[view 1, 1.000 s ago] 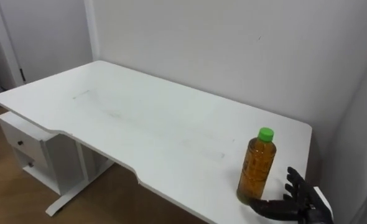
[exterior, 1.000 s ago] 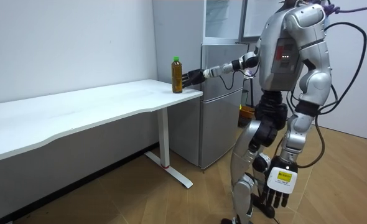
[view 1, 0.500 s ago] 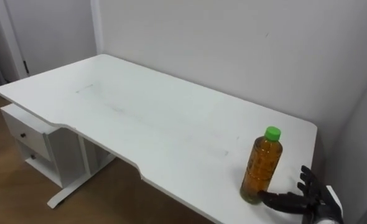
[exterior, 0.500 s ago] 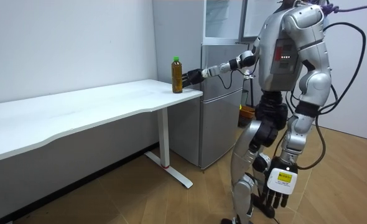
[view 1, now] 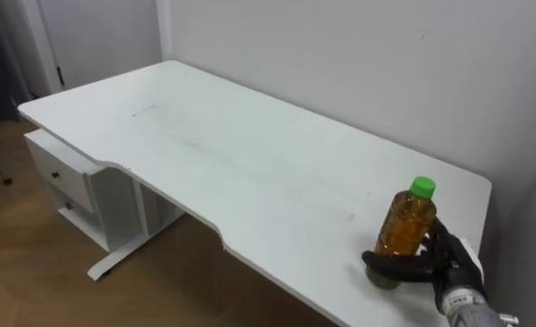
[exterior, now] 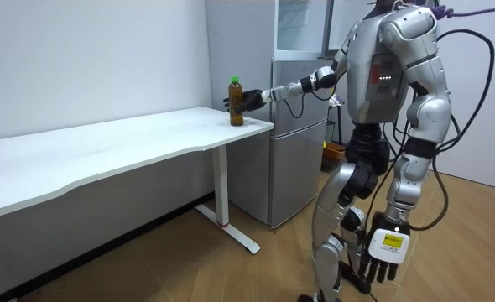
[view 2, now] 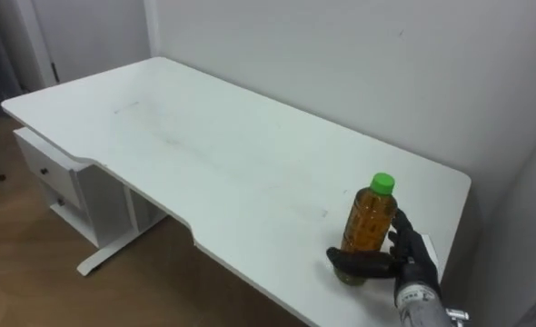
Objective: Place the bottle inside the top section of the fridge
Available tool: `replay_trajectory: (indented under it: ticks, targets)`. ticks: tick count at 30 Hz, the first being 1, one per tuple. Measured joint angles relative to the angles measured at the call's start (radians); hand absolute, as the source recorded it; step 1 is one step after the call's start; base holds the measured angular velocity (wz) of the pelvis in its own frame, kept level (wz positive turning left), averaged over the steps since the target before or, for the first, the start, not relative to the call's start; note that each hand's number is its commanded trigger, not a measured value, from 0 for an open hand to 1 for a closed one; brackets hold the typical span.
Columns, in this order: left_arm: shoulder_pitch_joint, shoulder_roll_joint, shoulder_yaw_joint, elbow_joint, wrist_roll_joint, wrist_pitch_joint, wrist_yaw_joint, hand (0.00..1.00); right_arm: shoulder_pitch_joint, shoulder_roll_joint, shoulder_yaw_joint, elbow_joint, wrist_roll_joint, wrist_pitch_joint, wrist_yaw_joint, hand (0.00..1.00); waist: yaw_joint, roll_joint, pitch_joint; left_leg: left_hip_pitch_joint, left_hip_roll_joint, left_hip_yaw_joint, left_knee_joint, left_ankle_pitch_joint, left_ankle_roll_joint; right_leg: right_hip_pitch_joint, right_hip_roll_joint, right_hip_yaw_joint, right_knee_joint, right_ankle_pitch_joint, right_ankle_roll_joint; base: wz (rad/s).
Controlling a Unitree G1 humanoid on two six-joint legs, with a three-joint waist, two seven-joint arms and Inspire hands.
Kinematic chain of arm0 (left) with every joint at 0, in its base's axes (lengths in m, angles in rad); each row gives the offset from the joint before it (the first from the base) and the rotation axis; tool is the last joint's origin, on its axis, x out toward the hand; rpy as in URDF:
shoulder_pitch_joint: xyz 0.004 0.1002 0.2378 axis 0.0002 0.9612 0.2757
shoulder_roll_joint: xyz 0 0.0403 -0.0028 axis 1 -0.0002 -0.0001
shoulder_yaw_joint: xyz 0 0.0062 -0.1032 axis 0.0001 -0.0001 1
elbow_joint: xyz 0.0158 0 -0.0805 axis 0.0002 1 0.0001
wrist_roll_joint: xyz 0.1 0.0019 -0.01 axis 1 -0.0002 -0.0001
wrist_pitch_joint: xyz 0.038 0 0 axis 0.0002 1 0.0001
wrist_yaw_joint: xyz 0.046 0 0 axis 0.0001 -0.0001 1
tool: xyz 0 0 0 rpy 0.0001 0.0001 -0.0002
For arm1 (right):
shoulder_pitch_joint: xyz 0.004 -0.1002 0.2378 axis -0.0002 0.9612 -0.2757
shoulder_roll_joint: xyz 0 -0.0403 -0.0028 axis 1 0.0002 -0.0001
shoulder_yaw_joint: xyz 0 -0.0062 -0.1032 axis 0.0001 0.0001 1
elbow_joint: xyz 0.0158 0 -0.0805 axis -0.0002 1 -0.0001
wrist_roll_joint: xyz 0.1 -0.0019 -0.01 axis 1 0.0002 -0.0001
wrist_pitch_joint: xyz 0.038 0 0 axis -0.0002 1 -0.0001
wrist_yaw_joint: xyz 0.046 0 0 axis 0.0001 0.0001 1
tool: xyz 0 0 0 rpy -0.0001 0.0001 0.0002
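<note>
One dark right hand (view 1: 442,265) is coming in at the lower right of the eye views and is open around the low part of a clear plastic bottle (view 1: 406,225) of amber drink with a green cap. Its thumb is lying across the near side just above the base, and its fingers are curling round the far side. The bottle is standing upright within the open hand, right at the near right corner of a long white bench (view 1: 250,154). Its base is resting on the bench top.

The bench is stretching away toward the upper left of the frame, with a white drawer unit (view 1: 64,177) sitting under its far end on a brown wood floor (view 1: 32,272). A plain pale wall (view 1: 341,54) is running along behind the bench.

Seen from across the room, the robot is standing upright at the right of the picture, just off the bench's end. A tall grey fridge (exterior: 298,151) is standing between it and the wall. Its left hand (exterior: 382,267) is hanging beside its leg at the lower right, with the fingers loose and straight.
</note>
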Motion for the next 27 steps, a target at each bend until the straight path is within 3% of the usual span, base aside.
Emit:
replay_trajectory:
  ticks: [16,27]
  targets:
    - [0.0,0.013,-0.033,-0.014,0.0,0.001,0.003,0.0,-0.016,-0.006,0.003,-0.085,-0.001,0.0,-0.007,0.0,-0.006,0.002,0.0014,-0.002,0.0,0.001,-0.001,0.001,0.001,0.0,0.0,0.007,0.002,0.0,0.0,0.0]
    - [0.001,0.019,-0.039,-0.011,-0.024,0.003,0.006,0.0,-0.013,-0.008,0.068,-0.074,0.063,0.0,-0.003,0.0,-0.004,-0.001,0.0032,-0.001,0.0,-0.001,0.008,0.001,0.001,0.006,0.002,0.001,0.002,0.0,0.0,0.0]
